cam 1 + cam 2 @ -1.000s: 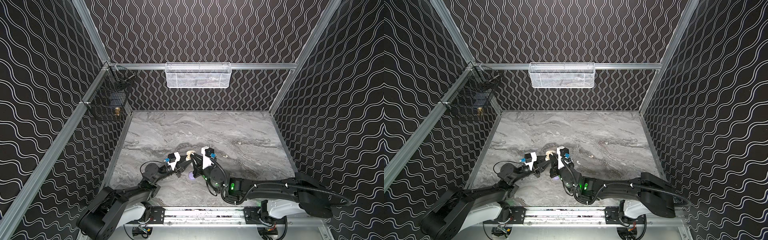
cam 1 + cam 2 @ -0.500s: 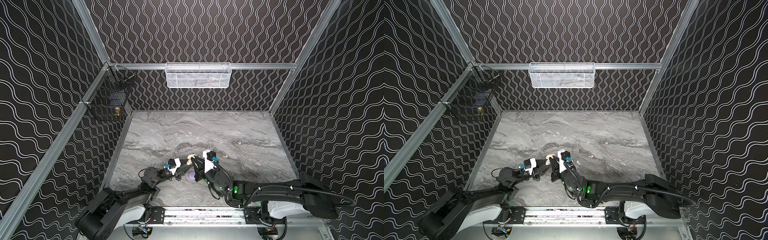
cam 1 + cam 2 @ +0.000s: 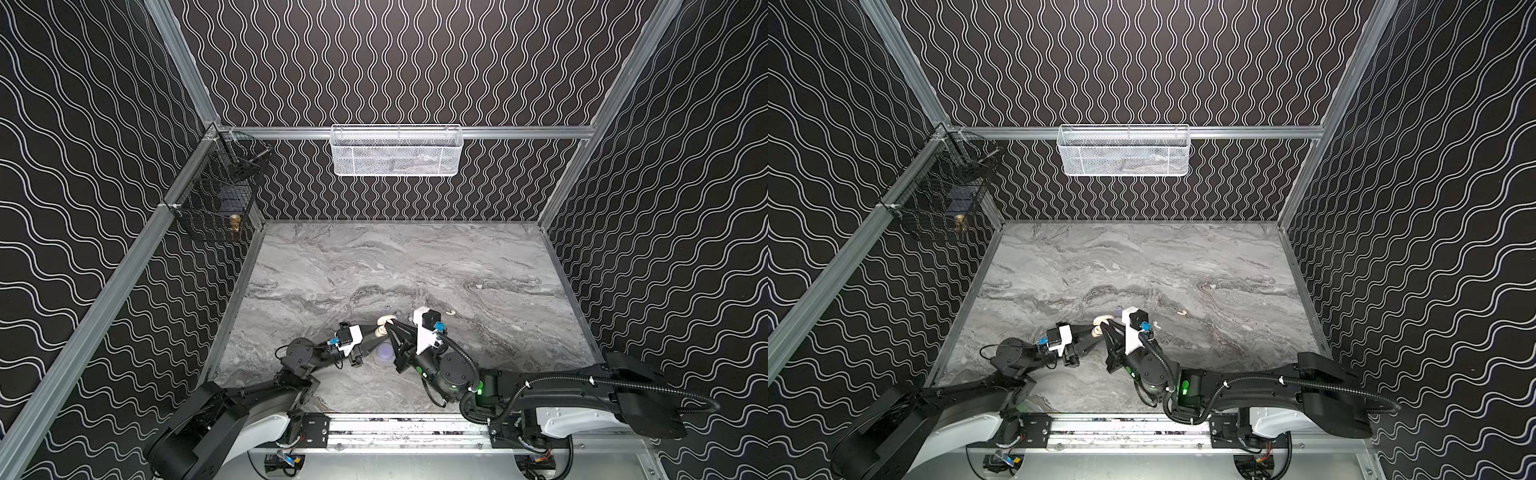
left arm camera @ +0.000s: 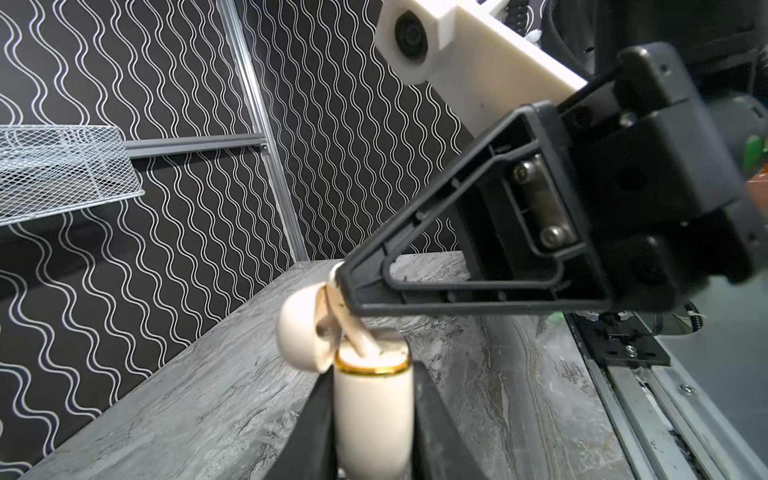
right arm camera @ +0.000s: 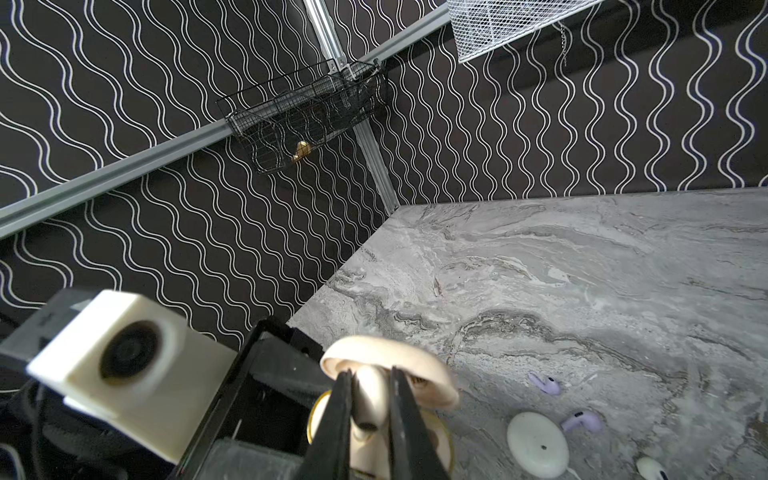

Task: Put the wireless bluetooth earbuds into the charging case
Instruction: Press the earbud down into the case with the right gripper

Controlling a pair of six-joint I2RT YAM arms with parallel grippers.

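Our left gripper (image 4: 372, 390) clamps the case (image 4: 374, 419); our right gripper (image 5: 370, 384) pinches one earbud (image 5: 368, 401) at its mouth; three loose earbuds (image 5: 582, 422) remain.

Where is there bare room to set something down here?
Bare: back half of the grey marble tabletop, toward the white mesh basket, and its right side beyond the loose cream earbud. Crowded: front centre, where left gripper and right gripper meet near lavender earbuds and a white round case.
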